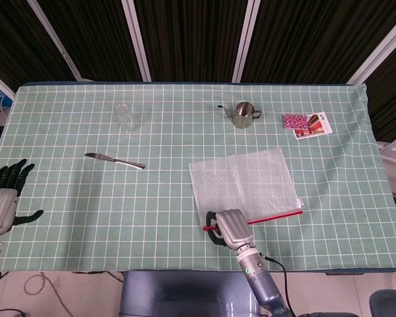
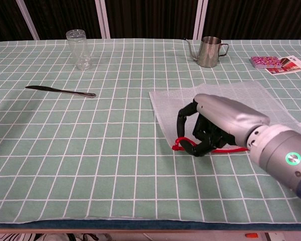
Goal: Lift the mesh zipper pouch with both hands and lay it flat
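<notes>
**Right hand has the pouch corner; left hand far off**

The pouch (image 1: 243, 185) lies on the cloth (image 1: 86, 198) right of centre, its red zip edge toward the robot, running left to right. The right hand (image 2: 215, 125) pinches that edge at the near-left corner, which looks raised off the cloth in the chest view. The pouch spreads away and rightward from this hand. The left hand (image 1: 5, 198) hovers spread and empty at the table's left edge, well apart, so it likely has the longer reach.
</notes>
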You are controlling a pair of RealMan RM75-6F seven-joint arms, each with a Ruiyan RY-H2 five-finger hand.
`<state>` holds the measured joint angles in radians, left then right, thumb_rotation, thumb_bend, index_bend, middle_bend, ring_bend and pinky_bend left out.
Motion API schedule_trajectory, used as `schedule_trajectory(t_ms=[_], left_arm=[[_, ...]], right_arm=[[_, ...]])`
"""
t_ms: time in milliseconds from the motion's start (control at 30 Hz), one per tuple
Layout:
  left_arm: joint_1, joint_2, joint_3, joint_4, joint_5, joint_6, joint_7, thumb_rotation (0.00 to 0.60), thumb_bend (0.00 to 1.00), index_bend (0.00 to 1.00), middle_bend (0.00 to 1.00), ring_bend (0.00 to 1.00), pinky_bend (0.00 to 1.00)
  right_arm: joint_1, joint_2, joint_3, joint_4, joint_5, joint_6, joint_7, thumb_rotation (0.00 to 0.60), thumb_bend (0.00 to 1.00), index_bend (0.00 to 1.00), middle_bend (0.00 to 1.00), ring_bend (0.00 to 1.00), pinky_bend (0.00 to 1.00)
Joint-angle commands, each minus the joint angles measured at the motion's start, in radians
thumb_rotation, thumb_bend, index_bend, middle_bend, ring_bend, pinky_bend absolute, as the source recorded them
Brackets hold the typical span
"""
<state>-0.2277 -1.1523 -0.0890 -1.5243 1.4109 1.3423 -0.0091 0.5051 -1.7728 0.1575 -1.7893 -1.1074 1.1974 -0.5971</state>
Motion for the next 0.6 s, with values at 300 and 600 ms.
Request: schedule_trajectory(t_ms=[300, 600], left_arm=[[-0.083, 0.015, -0.056, -0.097, -0.038, -0.073, 0.101, 0.6, 0.05, 0.03, 0.0, 0.0, 0.0], [-0.235, 0.017, -0.145, -0.201, -0.093, -0.208, 0.212, 0.6, 0.09, 0.03, 0.0, 0.0, 0.0]], right_arm=[[0.131, 0.03, 0.192, -0.119, 0.086, -0.009, -0.136, 0.6, 0.61, 0.68, 1.0, 1.0, 0.96], [0.267, 0.019, 0.325, -0.166, 0.207, -0.015, -0.237, 0.6, 0.61, 0.68, 1.0, 1.0, 0.96]])
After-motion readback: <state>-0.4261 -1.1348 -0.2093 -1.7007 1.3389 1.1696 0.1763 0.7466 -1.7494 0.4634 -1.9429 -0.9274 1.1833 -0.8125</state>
